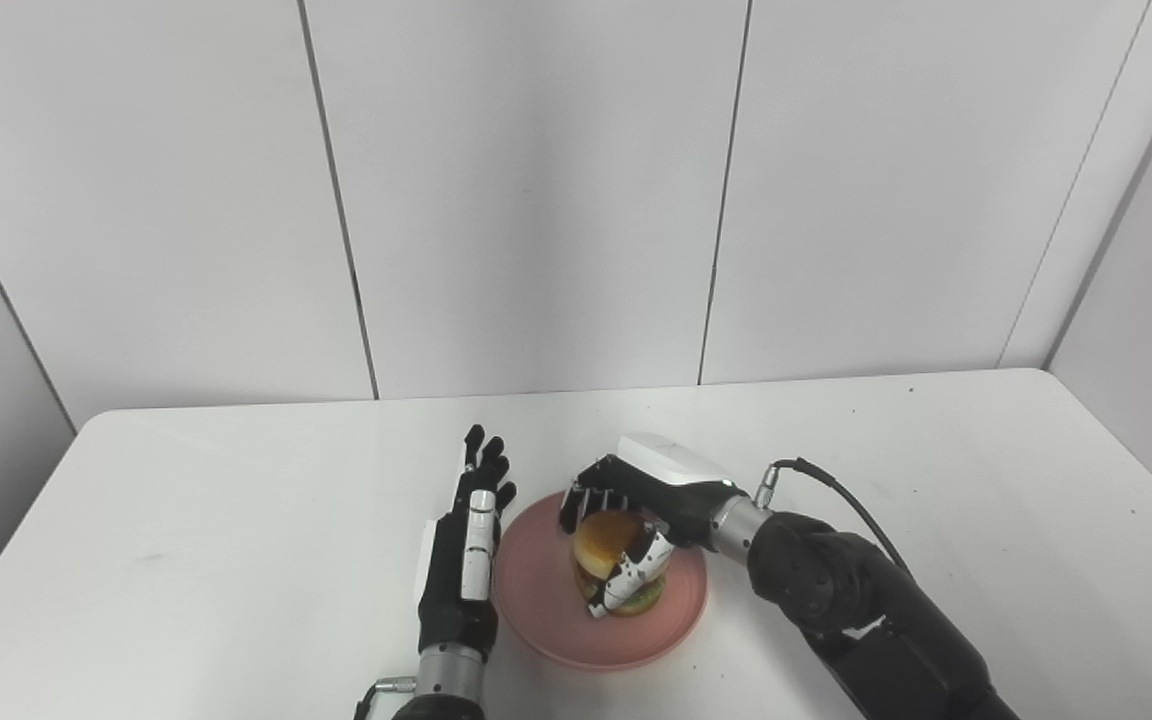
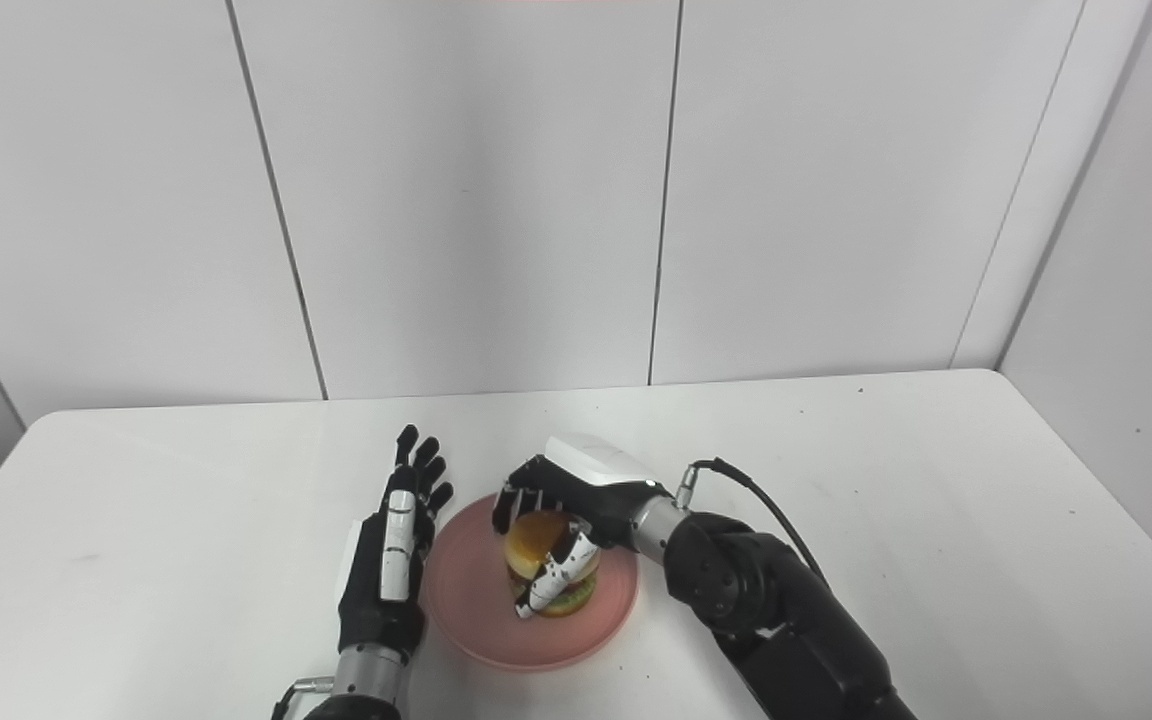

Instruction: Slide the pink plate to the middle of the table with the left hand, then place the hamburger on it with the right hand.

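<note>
The pink plate (image 1: 546,610) lies on the white table (image 1: 236,520), near the front edge and about mid-width. A hamburger (image 1: 608,556) with a golden bun and green lettuce stands upright on the plate. My right hand (image 1: 626,510) reaches in from the right and wraps the burger, fingers over its top and thumb across its front. My left hand (image 1: 466,545) stands edge-on at the plate's left rim, fingers straight and pointing away, holding nothing. In the right eye view the same burger (image 2: 544,560) sits on the plate (image 2: 471,600).
White wall panels (image 1: 536,200) rise behind the table's far edge. A black cable (image 1: 836,490) loops off the right wrist. The table's left and right edges fall away to grey side walls.
</note>
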### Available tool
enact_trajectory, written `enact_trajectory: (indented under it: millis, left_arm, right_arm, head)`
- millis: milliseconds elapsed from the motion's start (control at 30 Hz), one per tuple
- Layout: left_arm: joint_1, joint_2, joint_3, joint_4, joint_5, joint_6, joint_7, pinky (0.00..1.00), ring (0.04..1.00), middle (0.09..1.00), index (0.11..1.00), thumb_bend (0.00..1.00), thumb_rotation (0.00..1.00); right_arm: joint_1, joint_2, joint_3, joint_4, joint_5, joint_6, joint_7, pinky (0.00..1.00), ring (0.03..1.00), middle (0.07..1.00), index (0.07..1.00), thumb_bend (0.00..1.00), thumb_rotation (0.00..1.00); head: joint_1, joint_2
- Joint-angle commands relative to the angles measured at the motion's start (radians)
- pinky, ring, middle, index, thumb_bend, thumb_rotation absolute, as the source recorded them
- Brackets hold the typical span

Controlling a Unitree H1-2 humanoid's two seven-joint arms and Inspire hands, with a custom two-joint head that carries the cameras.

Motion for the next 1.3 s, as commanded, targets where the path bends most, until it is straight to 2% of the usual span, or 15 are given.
enact_trajectory:
  millis: [0, 33, 100, 133, 167, 233, 267, 333, 500, 633, 767, 933, 967, 1167, 1267]
  left_arm:
    - [0.051, -0.016, -0.004, 0.059, 0.013, -0.024, 0.008, 0.95, 0.977, 0.977, 0.984, 0.62, 1.00]
    - [0.050, -0.016, -0.004, 0.061, 0.011, -0.029, 0.007, 0.95, 0.978, 0.979, 0.986, 0.62, 1.00]
    - [0.050, -0.017, -0.003, 0.060, 0.008, -0.033, 0.006, 0.95, 0.980, 0.983, 0.989, 0.61, 1.00]
    - [0.050, -0.018, -0.003, 0.061, 0.010, -0.034, 0.009, 0.95, 0.979, 0.981, 0.987, 0.61, 1.00]
    - [0.049, -0.018, -0.003, 0.062, 0.013, -0.035, 0.013, 0.95, 0.976, 0.978, 0.983, 0.61, 1.00]
    - [0.047, -0.019, -0.003, 0.069, 0.015, -0.046, 0.016, 0.94, 0.974, 0.975, 0.981, 0.60, 1.00]
    - [0.046, -0.017, -0.004, 0.071, 0.010, -0.050, 0.009, 0.95, 0.974, 0.975, 0.981, 0.60, 1.00]
    - [0.047, -0.015, -0.007, 0.067, 0.008, -0.048, 0.006, 0.96, 0.987, 0.989, 0.990, 0.60, 1.00]
    - [0.055, -0.011, -0.011, 0.052, 0.006, -0.035, 0.000, 0.97, 0.990, 0.993, 0.989, 0.60, 1.00]
    - [0.062, -0.011, -0.006, 0.038, -0.016, -0.015, -0.016, 0.98, 0.998, 0.999, 0.995, 0.60, 1.00]
    - [0.063, -0.010, -0.003, 0.038, -0.015, -0.012, -0.016, 0.97, 0.997, 0.995, 0.995, 0.61, 1.00]
    - [0.063, -0.013, 0.002, 0.044, -0.021, -0.017, -0.015, 0.96, 0.991, 0.990, 0.993, 0.61, 1.00]
    - [0.063, -0.013, 0.003, 0.047, -0.022, -0.019, -0.016, 0.96, 0.990, 0.989, 0.993, 0.61, 1.00]
    - [0.063, -0.011, 0.005, 0.048, -0.025, -0.021, -0.012, 0.97, 0.992, 0.988, 0.990, 0.63, 1.00]
    - [0.061, -0.010, 0.004, 0.052, -0.024, -0.035, -0.011, 0.98, 0.997, 0.991, 0.992, 0.61, 1.00]
  right_arm:
    - [-0.055, 0.004, -0.008, -0.004, -0.008, -0.074, -0.050, 0.37, 0.408, 0.504, 0.523, 0.52, 0.00]
    - [-0.049, 0.003, -0.008, 0.000, -0.015, -0.097, -0.071, 0.38, 0.405, 0.505, 0.533, 0.51, 0.00]
    - [-0.036, 0.002, -0.012, 0.005, -0.023, -0.132, -0.103, 0.40, 0.465, 0.488, 0.523, 0.52, 0.00]
    - [-0.030, 0.002, -0.014, 0.005, -0.025, -0.143, -0.114, 0.42, 0.505, 0.573, 0.510, 0.52, 0.06]
    - [-0.025, 0.002, -0.016, 0.001, -0.023, -0.146, -0.117, 0.45, 0.552, 0.639, 0.619, 0.59, 0.09]
    - [-0.015, 0.002, -0.021, -0.006, -0.012, -0.145, -0.114, 0.55, 0.679, 0.751, 0.765, 0.65, 0.18]
    - [-0.008, 0.000, -0.023, -0.012, -0.003, -0.144, -0.108, 0.57, 0.705, 0.771, 0.789, 0.65, 0.20]
    - [0.002, -0.005, -0.024, -0.021, 0.013, -0.145, -0.092, 0.72, 0.872, 0.898, 0.903, 0.66, 0.43]
    - [0.030, -0.022, -0.028, -0.064, 0.042, -0.149, -0.062, 0.86, 0.986, 0.993, 0.983, 0.67, 0.55]
    - [0.066, -0.021, -0.053, -0.115, 0.062, -0.136, -0.069, 0.91, 1.000, 1.000, 0.986, 0.69, 0.56]
    - [0.098, -0.016, -0.090, -0.150, 0.107, -0.139, -0.072, 0.91, 1.000, 1.000, 0.982, 0.70, 0.52]
    - [0.155, 0.001, -0.165, -0.149, 0.182, -0.191, -0.134, 0.90, 1.000, 1.000, 0.997, 0.71, 0.52]
    - [0.168, 0.008, -0.184, -0.136, 0.200, -0.213, -0.154, 0.90, 1.000, 1.000, 0.999, 0.71, 0.54]
    - [0.230, 0.094, -0.315, -0.033, 0.343, -0.299, -0.272, 0.99, 1.000, 1.000, 1.000, 0.72, 0.81]
    - [0.236, 0.145, -0.369, 0.029, 0.445, -0.335, -0.296, 1.00, 1.000, 1.000, 1.000, 0.73, 0.81]
  head:
    - [0.001, 0.001]
    - [0.001, 0.001]
    - [0.001, 0.001]
    - [-0.001, 0.002]
    - [-0.001, 0.002]
    - [-0.001, 0.003]
    - [-0.001, 0.003]
    - [-0.001, 0.004]
    - [-0.002, 0.003]
    - [-0.003, 0.003]
    - [-0.005, 0.003]
    - [-0.010, 0.005]
    - [-0.010, 0.005]
    - [-0.016, 0.005]
    - [-0.016, 0.004]
